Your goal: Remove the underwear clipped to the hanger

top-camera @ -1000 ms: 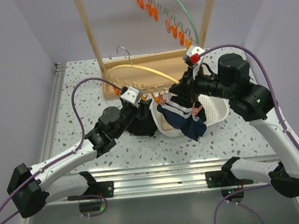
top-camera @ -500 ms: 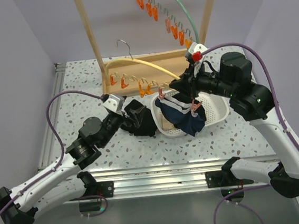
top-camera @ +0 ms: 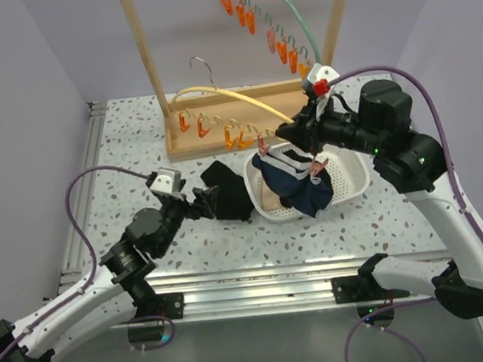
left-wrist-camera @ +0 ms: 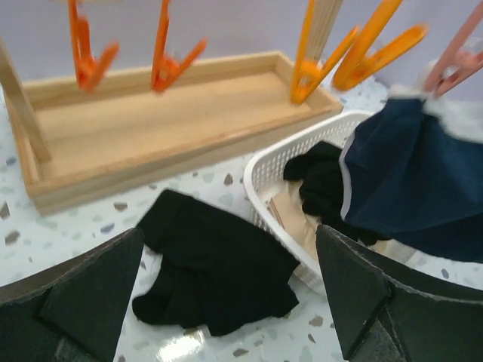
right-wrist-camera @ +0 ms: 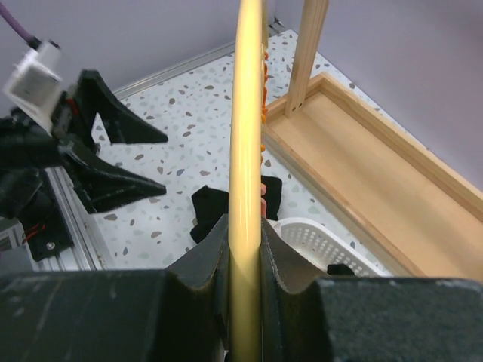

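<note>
1. The right pincer (right-wrist-camera: 245,249) is clamped on the bar of the yellow hanger (right-wrist-camera: 247,113), both fingers pressed against it. It holds the hanger above the white basket (top-camera: 355,183).
2. The left pincer (left-wrist-camera: 226,302) is spread wide and grips nothing. It sits well above the surface (top-camera: 127,149), left of the basket, facing the far side.
3. The navy underwear (left-wrist-camera: 415,181), with white trim, is attached to the hanger by pink clips (left-wrist-camera: 453,64). It hangs over the basket with its lower edge at or inside the rim; whether it touches the basket cannot be told.
4. One piece of black underwear (left-wrist-camera: 215,275) lies crumpled on the surface, just beside the basket's left wall and in front of the left pincer, touching neither finger.
5. Inside the basket lie a second black garment (left-wrist-camera: 324,185) and the beige underwear (left-wrist-camera: 294,219), the beige piece partly under the black one.
6. The orange clips (left-wrist-camera: 87,56) along the rest of the yellow hanger hang with nothing in them.
7. The wooden rack base (left-wrist-camera: 151,128) stands at the far side of the surface. A green hanger (top-camera: 289,5) with orange clips hangs between its uprights.
</note>
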`<state>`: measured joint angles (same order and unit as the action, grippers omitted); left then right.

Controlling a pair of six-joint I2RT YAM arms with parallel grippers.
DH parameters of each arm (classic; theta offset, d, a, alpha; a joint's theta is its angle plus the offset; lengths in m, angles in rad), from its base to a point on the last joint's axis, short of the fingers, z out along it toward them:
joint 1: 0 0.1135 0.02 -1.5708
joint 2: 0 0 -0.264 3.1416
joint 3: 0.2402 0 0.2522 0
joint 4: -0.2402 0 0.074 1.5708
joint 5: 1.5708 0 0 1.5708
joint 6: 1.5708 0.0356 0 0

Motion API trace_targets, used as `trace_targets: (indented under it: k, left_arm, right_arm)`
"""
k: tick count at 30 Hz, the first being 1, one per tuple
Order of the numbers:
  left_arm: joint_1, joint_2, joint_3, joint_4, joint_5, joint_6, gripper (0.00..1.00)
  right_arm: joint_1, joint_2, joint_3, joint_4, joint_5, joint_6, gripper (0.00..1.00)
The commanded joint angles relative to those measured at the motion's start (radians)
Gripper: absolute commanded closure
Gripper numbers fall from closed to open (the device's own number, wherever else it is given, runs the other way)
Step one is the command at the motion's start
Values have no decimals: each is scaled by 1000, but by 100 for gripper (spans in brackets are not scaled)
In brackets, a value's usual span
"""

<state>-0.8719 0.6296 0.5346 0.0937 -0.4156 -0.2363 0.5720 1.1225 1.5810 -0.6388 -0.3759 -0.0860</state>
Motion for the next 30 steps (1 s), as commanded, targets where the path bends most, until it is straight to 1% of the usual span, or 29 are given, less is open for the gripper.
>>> trace_targets:
  k: [1, 2, 3, 4, 5, 6, 7, 8, 10, 13, 16, 20, 23, 24, 25, 26, 27, 28, 29, 30]
  left_arm:
    - [-1, 70, -58, -28, -83, -199, 0]
    - [-1, 143, -58, -43, -91, -237, 0]
    - [-1, 184, -41, -92, -100, -276, 0]
    - [-1, 229, -29, -136, -129, -372, 0]
    - [-1, 316, -15, -165, -138, -423, 0]
    - [-1, 358, 16, -223, -146, -473, 0]
    - [-1, 396, 30, -248, -153, -570, 0]
    - [-1, 463, 53, -267, -150, -607, 0]
    - [-1, 514, 68, -287, -137, -688, 0]
    - [-1, 582, 80, -255, -117, -751, 2]
    - [1, 642, 84, -177, -107, -774, 4]
    - [22, 777, 139, -149, -114, -801, 7]
    - [54, 860, 179, -112, -88, -810, 14]
    - [62, 878, 182, -77, -83, -811, 25]
    - [70, 900, 185, -68, -83, -808, 35]
    - [79, 901, 186, -58, -83, -801, 47]
    - [82, 900, 185, -36, -84, -787, 78]
    - [82, 895, 182, -28, -94, -758, 91]
    - [79, 868, 171, -20, -94, -735, 97]
    - [76, 817, 162, 9, -92, -680, 100]
  right_arm:
    - [-9, 2, 100, 71, 11, -38, 100]
    - [-9, 5, 117, 67, 12, -40, 100]
    - [-11, 10, 123, 64, 18, -43, 100]
    - [-15, 10, 129, 62, 23, -44, 100]
    - [-18, 10, 135, 57, 26, -49, 100]
    - [-21, 10, 135, 57, 31, -49, 100]
    - [-29, 8, 135, 59, 31, -50, 100]
    - [-32, 7, 131, 60, 31, -49, 100]
    - [-37, 2, 125, 64, 31, -46, 100]
    - [-41, -4, 113, 73, 29, -43, 100]
    - [-43, -9, 102, 79, 28, -38, 100]
    - [-43, -21, 82, 87, 22, -35, 100]
    - [-46, -32, 80, 83, 20, -37, 100]
    - [-46, -36, 80, 82, 22, -40, 100]
    - [-47, -41, 82, 82, 22, -40, 100]
    - [-46, -44, 83, 76, 23, -43, 100]
    - [-47, -49, 83, 74, 26, -44, 100]
    - [-47, -53, 83, 71, 26, -47, 100]
    - [-47, -55, 89, 65, 29, -54, 100]
    - [-46, -56, 97, 57, 31, -60, 100]
